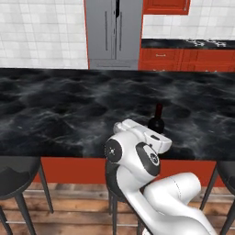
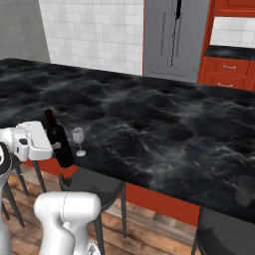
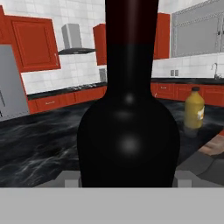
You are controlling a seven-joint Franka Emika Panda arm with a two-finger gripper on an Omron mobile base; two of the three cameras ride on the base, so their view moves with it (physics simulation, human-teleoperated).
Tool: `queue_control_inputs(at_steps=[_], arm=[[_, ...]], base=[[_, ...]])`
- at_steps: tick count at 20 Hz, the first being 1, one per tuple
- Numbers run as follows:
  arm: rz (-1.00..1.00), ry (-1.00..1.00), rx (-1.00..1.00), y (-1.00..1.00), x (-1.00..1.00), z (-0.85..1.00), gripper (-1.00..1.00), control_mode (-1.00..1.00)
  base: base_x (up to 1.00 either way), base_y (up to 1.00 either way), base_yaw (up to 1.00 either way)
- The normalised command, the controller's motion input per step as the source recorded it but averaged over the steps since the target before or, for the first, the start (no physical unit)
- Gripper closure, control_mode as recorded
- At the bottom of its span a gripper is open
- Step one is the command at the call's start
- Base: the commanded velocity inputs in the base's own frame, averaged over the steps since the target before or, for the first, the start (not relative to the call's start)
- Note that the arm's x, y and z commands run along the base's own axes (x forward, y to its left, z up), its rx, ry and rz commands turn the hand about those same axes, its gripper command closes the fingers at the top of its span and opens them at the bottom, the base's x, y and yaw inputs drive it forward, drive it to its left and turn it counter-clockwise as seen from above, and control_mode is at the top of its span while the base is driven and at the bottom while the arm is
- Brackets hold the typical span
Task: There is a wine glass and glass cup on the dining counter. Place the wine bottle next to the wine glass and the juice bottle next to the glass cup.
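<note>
The wine bottle (image 2: 59, 139) is held tilted in the gripper at the dining counter (image 2: 164, 124) edge, just left of the wine glass (image 2: 78, 140); the juice bottle (image 3: 194, 108) waits well apart.

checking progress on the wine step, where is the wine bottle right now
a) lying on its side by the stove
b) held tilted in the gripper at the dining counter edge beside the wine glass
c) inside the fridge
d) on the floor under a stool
b: in the right base view the wine bottle is held tilted in the gripper near the dining counter edge, with the wine glass just beside it.
</note>
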Motion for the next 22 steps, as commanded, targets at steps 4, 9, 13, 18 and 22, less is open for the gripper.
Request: queue_control_inputs(at_steps=[4,9,13,18,22], arm=[[0.00,0.00,0.00,0.00,0.00,0.00,1.00,1.00],[0.00,0.00,0.00,0.00,0.00,0.00,1.00,1.00],[0.00,0.00,0.00,0.00,0.00,0.00,1.00,1.00],[0.00,0.00,0.00,0.00,0.00,0.00,1.00,1.00],[0.00,0.00,0.00,0.00,0.00,0.00,1.00,1.00]], base=[[0.22,0.17,-0.04],[0.01,0.00,0.00],[0.00,0.00,0.00],[0.00,0.00,0.00],[-0.04,0.01,0.00]])
